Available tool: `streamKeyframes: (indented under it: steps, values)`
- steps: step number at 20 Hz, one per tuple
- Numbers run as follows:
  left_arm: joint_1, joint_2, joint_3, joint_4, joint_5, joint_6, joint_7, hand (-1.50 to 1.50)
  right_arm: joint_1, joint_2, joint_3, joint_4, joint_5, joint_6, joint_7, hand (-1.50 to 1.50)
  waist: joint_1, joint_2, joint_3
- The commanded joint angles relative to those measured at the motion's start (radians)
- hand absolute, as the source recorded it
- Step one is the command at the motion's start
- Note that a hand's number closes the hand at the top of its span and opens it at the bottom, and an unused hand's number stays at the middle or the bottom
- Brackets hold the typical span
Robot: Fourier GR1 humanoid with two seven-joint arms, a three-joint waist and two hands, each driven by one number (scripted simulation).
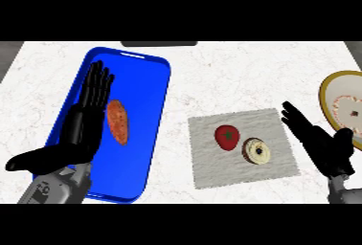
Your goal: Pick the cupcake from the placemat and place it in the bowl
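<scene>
Closest to us, our left hand is flat open with straight fingers over the blue tray, holding nothing, right beside a brown oval food item lying on the tray. Our right hand is open too, fingers spread, hovering just off the right edge of the grey placemat. On that placemat sits the cupcake, touching a red tomato on its left. Farther right is the bowl, yellow-rimmed and cut off by the edge, on the white marble counter.
</scene>
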Motion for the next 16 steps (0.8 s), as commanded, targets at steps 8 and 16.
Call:
streamKeyframes:
  steps: [8,16]
  values:
    - [0.035,0.164,0.184,0.129,0.037,-0.028,0.062,0.00,-0.229,0.090,0.133,-0.239,0.332,-0.168,-0.129,-1.50,0.024,-0.078,-0.013]
    - [0.046,0.224,0.279,0.134,0.103,-0.112,0.092,0.00,0.079,0.196,0.438,-0.509,0.713,-0.410,-0.162,-1.50,0.003,-0.066,-0.006]
